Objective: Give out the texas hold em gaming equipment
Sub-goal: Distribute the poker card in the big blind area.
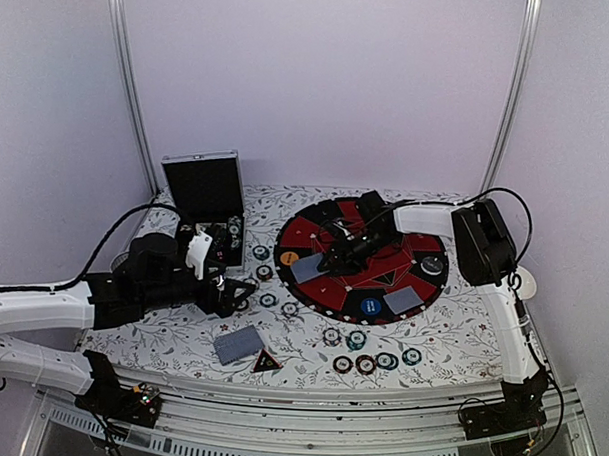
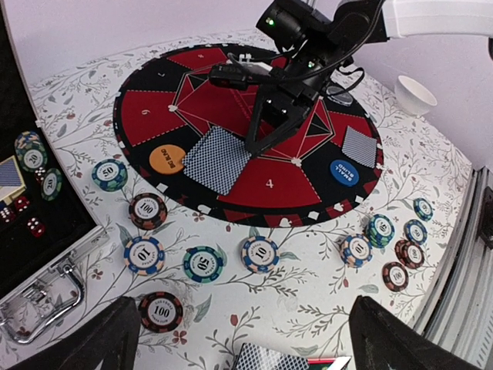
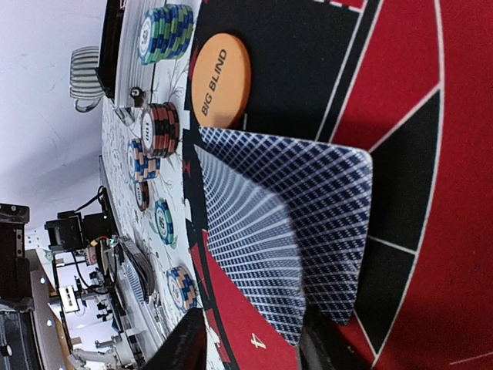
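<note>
Smooth, faintly glossy paper playing cards point(image 3: 308, 223); matt mat point(image 2: 158, 108); bright metal edging on case point(image 2: 54, 258); printed cloth tablecloth point(image 2: 308, 304).

The left arm point(image 1: 41, 309), white links with black joints, lies low and stretches from the near left corner toward the middle. The black two-finger left gripper point(image 1: 237, 294) points rightward and slightly down, its fingers point(image 2: 100, 339) spread wide. The matching right arm point(image 1: 509, 325) rises along the right side, folds at the elbow and extends leftward. The right gripper point(image 1: 333, 257) tilts downward, jaws parted partway.
</note>
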{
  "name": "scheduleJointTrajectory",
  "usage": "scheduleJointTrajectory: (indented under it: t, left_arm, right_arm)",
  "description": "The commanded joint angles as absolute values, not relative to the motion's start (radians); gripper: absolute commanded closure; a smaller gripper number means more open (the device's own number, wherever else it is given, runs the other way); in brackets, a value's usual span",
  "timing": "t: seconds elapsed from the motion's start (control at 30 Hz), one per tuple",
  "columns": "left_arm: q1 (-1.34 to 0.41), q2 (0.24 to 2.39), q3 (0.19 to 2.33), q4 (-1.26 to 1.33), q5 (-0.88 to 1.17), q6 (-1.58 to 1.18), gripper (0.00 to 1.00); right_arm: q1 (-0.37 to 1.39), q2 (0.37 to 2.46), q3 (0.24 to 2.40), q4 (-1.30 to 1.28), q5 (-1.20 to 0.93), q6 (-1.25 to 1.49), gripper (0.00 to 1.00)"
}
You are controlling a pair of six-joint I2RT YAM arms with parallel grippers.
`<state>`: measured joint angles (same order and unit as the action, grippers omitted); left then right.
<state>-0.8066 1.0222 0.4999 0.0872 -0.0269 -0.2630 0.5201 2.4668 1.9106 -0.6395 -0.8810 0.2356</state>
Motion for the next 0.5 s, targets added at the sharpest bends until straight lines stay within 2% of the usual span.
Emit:
scheduleJointTrajectory:
  t: [0.0, 0.27, 0.47]
  left_arm:
    - [-0.799, 1.033, 0.468, 0.042, -0.04, -0.32, 0.04]
    - [-0.826, 1.038, 0.418, -0.054, -0.101, -0.401, 0.03]
    - [-1.009, 1.015, 0.372, 0.01, -0.172, -0.316, 0.02]
  right_arm:
    - [0.514, 2.402, 1.931, -0.684, -0.751, 0.232, 0.52]
    - [0.519, 2.237, 1.907, -0.752, -0.499, 0.218, 0.36]
    - [0.576, 2.115, 1.864, -0.764, -0.373, 0.203, 0.26]
